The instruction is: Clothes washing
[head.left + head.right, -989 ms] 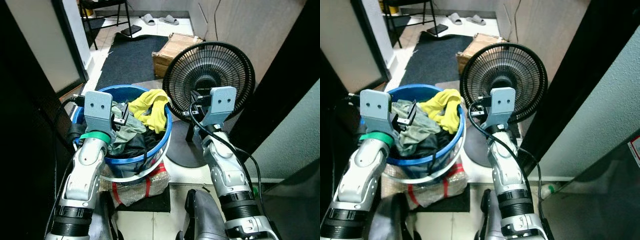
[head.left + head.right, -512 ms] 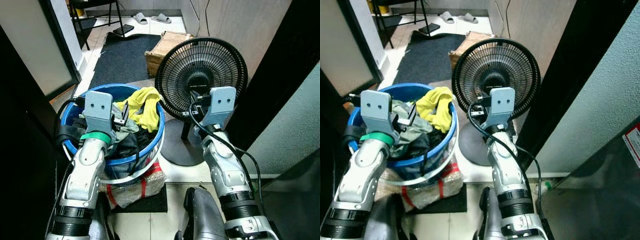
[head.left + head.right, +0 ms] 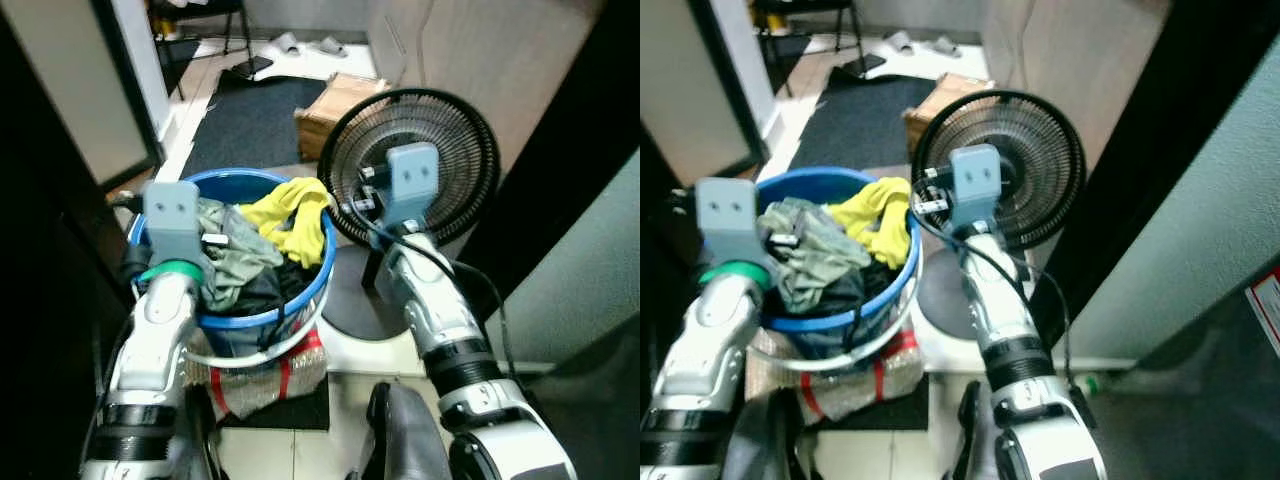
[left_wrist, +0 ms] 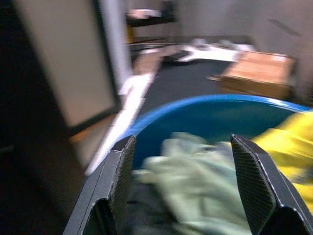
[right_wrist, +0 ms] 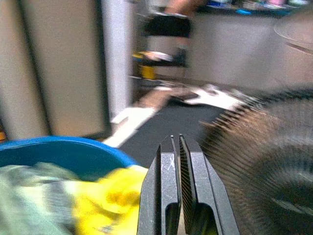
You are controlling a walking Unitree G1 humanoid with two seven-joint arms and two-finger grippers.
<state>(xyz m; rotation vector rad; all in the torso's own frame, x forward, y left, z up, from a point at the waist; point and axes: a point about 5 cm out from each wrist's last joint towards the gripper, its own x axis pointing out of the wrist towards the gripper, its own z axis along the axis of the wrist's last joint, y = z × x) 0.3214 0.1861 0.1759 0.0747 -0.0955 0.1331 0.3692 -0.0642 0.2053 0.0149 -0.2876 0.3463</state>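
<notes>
While the left end effector (image 4: 183, 188) hangs with fingers (image 4: 254, 183) spread wide and nothing between them, it sits above the near left rim of the bucket (image 3: 225, 320). Right end effector (image 5: 179, 196) has its fingers pressed together, empty, held in front of the fan (image 3: 455, 150) just beside the bucket's right rim. Blue bucket holds heaped clothes: a yellow garment (image 3: 292, 215) draped over the far right edge, a grey-green garment (image 3: 232, 255) beside it, dark cloth beneath. Bucket rests on a plastic-wrapped bundle (image 3: 262, 378) on the floor. Behind lie a dark mat (image 3: 262, 120) and a box (image 3: 335, 100).
</notes>
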